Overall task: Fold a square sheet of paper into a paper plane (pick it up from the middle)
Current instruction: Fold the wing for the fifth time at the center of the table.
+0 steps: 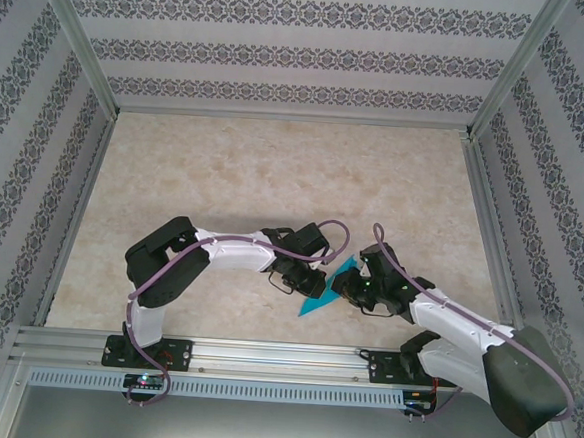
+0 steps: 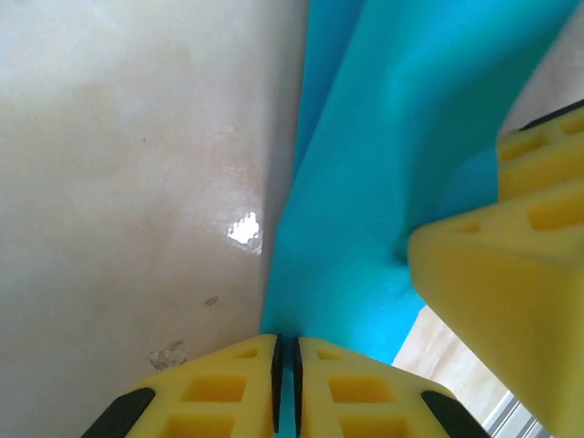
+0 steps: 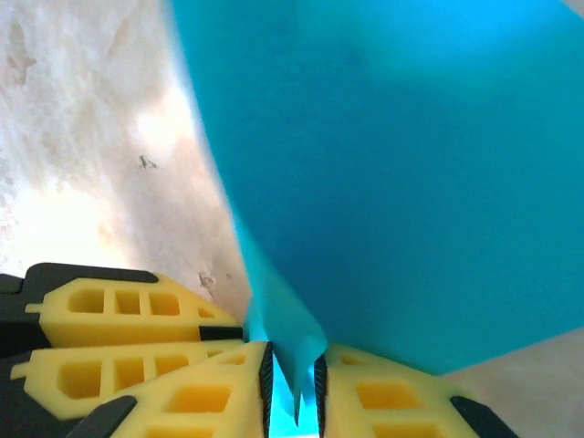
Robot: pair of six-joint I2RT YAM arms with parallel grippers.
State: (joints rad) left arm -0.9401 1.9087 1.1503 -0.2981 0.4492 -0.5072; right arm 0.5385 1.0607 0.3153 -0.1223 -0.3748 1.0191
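The square sheet of paper is teal-blue and creased into a narrow pointed shape, between both arms near the table's front edge. My left gripper is slightly open at its left side. In the left wrist view the paper rises from that gripper, whose pads stand slightly apart at its lower edge. My right gripper is closing on the paper from the right. In the right wrist view a fold of the paper sits loose in the narrow gap of that gripper.
The beige marbled table top stretches away behind the arms, walled by patterned panels and metal posts. The right gripper's yellow fingers crowd the left wrist view, and the left gripper's fingers lie close beside the right jaws.
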